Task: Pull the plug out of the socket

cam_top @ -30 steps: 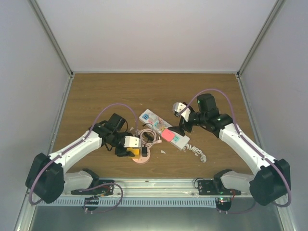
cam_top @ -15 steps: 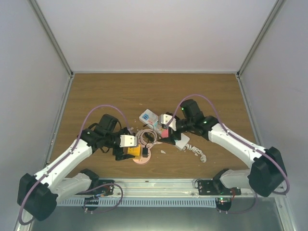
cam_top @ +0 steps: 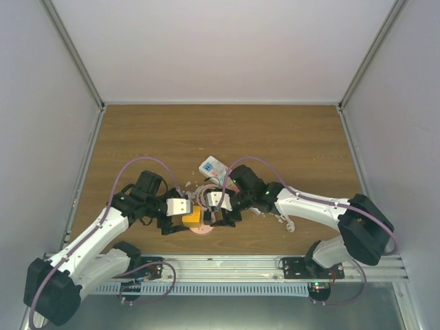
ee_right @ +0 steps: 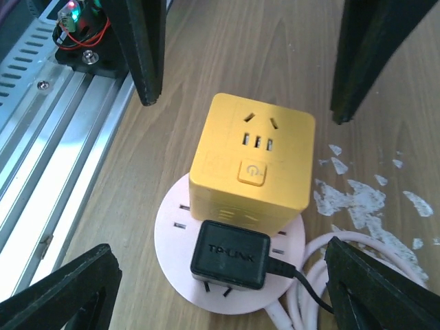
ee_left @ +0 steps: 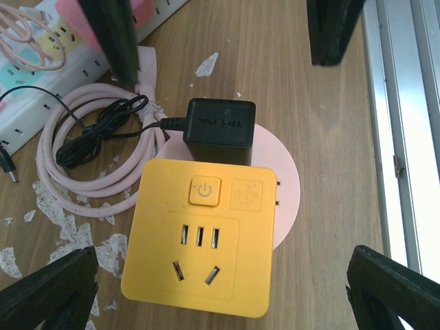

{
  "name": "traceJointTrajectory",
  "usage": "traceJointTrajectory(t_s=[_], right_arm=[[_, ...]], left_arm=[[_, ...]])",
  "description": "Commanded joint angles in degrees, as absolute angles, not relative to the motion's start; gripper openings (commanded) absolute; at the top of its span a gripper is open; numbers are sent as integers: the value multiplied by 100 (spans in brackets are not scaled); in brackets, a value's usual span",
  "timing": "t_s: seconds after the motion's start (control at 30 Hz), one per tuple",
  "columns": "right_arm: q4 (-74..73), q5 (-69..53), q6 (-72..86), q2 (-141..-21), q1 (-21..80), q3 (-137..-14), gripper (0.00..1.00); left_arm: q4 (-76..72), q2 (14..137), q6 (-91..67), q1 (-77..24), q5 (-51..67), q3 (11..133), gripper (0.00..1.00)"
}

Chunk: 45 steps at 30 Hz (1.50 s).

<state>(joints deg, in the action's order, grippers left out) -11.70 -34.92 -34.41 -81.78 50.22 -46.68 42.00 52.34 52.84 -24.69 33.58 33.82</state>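
Black adapter plug [ee_right: 229,258] seated in pink round socket beside yellow cube, near-centre. Right gripper [cam_top: 216,217] nearer, jaws wide, plug between fingers. Left gripper [cam_top: 180,217], wider still, flanks cube's left. Pull likely upward.

Top view: bright, even, diffuse light from above. The white walls [cam_top: 220,48] are close to overexposed, while the table [cam_top: 137,130] keeps full colour. Shadows under the arms [cam_top: 103,225] are soft and short. Straight wall edges lean outward toward the corners, which is wide-angle distortion.

Wrist views: well lit and sharp at centre. Print on the plug [ee_right: 229,258] is legible. The socket [ee_left: 199,240] shows a mild sheen with no hard glare. The fingers [ee_left: 48,292] at the frame edges are dark, with detail lost. The rail [ee_left: 405,137] reflects brightly.
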Motion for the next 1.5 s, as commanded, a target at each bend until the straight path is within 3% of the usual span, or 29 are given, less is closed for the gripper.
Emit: traceJointTrajectory(t_s=[0.0,0.3,0.9,1.47], right_arm=[[-424,-3275,-3297,-8319,5252,-4459,79],[-75,-2856,-3159,-8616,5479,-4374,65],[-61,-2612,-3129,-9030,5484,-4370,49],[-313,-2554,-3248,-9231,5485,-4459,42]], left_arm=[[3807,5240,5154,-2443,3471,3260,98],[3634,5295,5144,-2485,3395,3126,95],[3263,5541,5251,-2828,3150,3010,90],[3066,5527,5430,-2914,3082,2926,61]])
